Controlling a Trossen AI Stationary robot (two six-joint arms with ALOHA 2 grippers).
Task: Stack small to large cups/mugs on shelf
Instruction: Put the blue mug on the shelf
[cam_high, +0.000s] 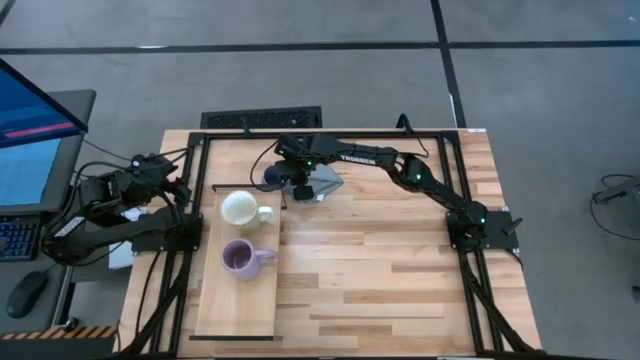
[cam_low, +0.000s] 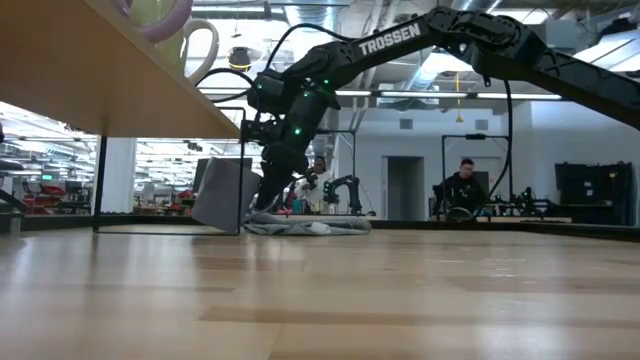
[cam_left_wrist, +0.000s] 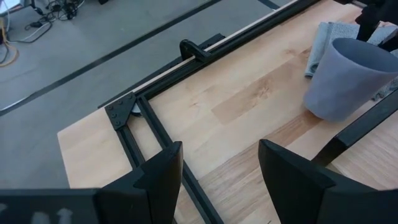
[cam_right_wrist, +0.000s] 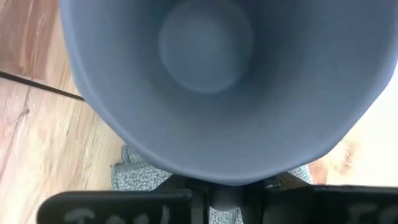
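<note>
Mugs are spread over two places. A cream-white handled mug (cam_high: 239, 208) and a purple handled mug (cam_high: 240, 257) are stood on the long pale-wood shelf board (cam_high: 232, 310), close together, neither stacked. The grey-blue mug (cam_left_wrist: 342, 78) is tilted at the far end of the plank worktop (cam_high: 390, 270), just beside the shelf's far corner and next to a grey folded cloth (cam_low: 305, 226).

The right hand (cam_high: 297, 181) is brought down onto that grey-blue mug; its rim (cam_right_wrist: 217, 168) is seen pinched between nearly closed fingers in the right wrist view, one finger probably inside the wall. Such a rim grip is judged to leave the base free for setting down. The mug is not lifted clear of the worktop.

The left hand (cam_left_wrist: 217, 171) is held half open and empty near the worktop's far left corner, waiting.
</note>
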